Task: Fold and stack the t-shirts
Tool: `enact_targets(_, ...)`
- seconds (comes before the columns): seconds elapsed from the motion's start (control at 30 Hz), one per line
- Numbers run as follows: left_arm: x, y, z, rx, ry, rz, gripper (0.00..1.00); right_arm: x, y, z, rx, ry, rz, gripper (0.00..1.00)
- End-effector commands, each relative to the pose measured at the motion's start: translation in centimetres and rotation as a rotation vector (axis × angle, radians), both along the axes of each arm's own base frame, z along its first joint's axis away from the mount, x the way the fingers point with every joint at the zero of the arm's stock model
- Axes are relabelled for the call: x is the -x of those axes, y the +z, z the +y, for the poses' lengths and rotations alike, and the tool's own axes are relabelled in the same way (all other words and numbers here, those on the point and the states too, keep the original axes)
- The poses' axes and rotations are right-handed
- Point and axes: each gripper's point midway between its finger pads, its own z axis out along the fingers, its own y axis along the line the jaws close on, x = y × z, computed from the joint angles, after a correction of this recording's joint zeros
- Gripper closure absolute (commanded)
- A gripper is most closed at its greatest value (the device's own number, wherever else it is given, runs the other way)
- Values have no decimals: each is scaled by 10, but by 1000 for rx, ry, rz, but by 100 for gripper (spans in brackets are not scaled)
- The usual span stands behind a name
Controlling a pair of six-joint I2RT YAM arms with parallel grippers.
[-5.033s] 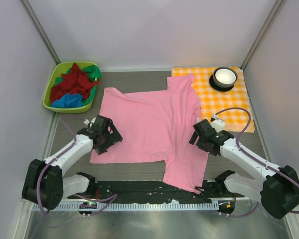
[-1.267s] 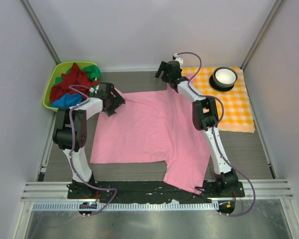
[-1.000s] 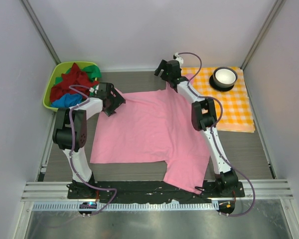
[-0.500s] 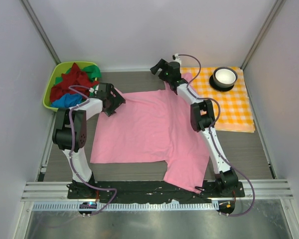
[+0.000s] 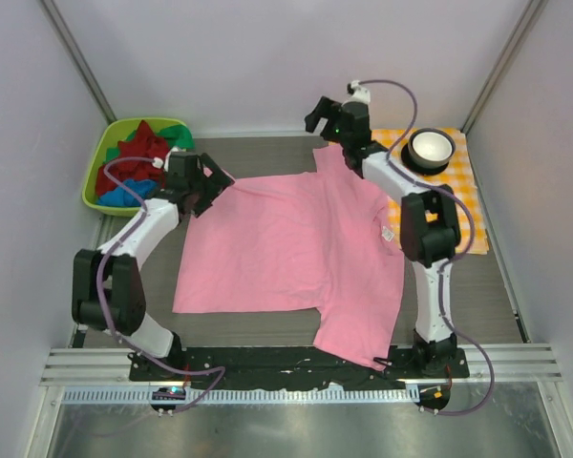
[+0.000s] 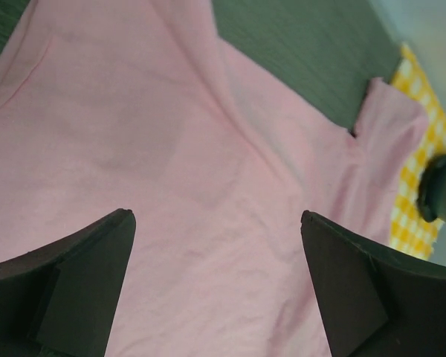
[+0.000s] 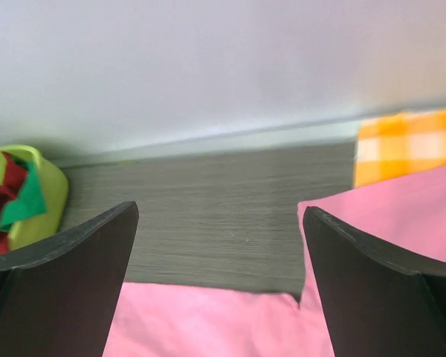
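A light pink t-shirt (image 5: pixel 296 248) lies spread flat on the table, one sleeve reaching the far edge by the checked cloth and one hanging at the near edge. My left gripper (image 5: pixel 213 183) is open and empty over the shirt's far left corner; in the left wrist view (image 6: pixel 215 223) pink cloth (image 6: pixel 171 171) fills the space between the jaws. My right gripper (image 5: pixel 317 116) is open and empty above the far sleeve; in the right wrist view (image 7: pixel 219 216) it hangs over bare table and the shirt's far edge (image 7: pixel 208 327). Dark red (image 5: pixel 134 157), green (image 5: pixel 177 134) and blue (image 5: pixel 124 194) shirts lie crumpled in the basket.
A green basket (image 5: pixel 91 191) stands at the far left and also shows in the right wrist view (image 7: pixel 48 201). An orange-and-white checked cloth (image 5: pixel 454 210) lies at the far right with a white bowl (image 5: pixel 430 146) on a dark coaster. Grey walls close in the back and sides.
Both arms have reached from the shirt's near sides to its far edge. In the last half second the right wrist swung right and lifted, and the left arm shifted left; the shirt lies unmoved.
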Motion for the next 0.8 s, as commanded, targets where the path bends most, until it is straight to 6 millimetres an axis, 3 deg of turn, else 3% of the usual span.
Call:
enact_targets(0.0, 29, 49, 7, -30, -32, -49, 2, 72, 146, -51, 110, -140, -137, 0)
enact_targets(0.03, 44, 44, 5, -35, -68, -4, 2, 90, 150, -60, 131, -169, -111, 0)
enact_targets(0.07, 57, 48, 8, -39, -71, 2, 2, 122, 171, -66, 143, -187, -109, 0)
enact_targets(0.1, 69, 43, 9, -48, -83, 25, 3, 147, 137, -86, 221, -254, -6, 0)
enact_targets(0.13, 79, 41, 13, -72, -92, 35, 3, 167, 132, -93, 249, -283, 25, 0)
enact_targets(0.17, 93, 38, 17, -86, -96, 47, 3, 201, 131, -105, 238, -318, 52, 0)
enact_targets(0.23, 111, 31, 21, -109, -122, 69, 3, 240, 106, -122, 283, -360, 145, 1)
enact_targets(0.27, 124, 24, 22, -112, -129, 88, 3, 272, 90, -131, 281, -361, 193, 2)
enact_targets(0.33, 135, 16, 19, -101, -156, 95, 4, 298, 69, -134, 233, -354, 250, 3)
enact_targets(0.37, 144, 6, 16, -85, -177, 122, 4, 314, 41, -138, 254, -350, 310, 3)
enact_targets(0.57, 157, -16, -6, -27, -260, 173, 5, 369, -45, -131, 299, -293, 548, 4)
enact_targets(0.77, 166, -50, -22, -81, -327, 292, 7, 390, -97, -131, 357, -301, 677, 5)
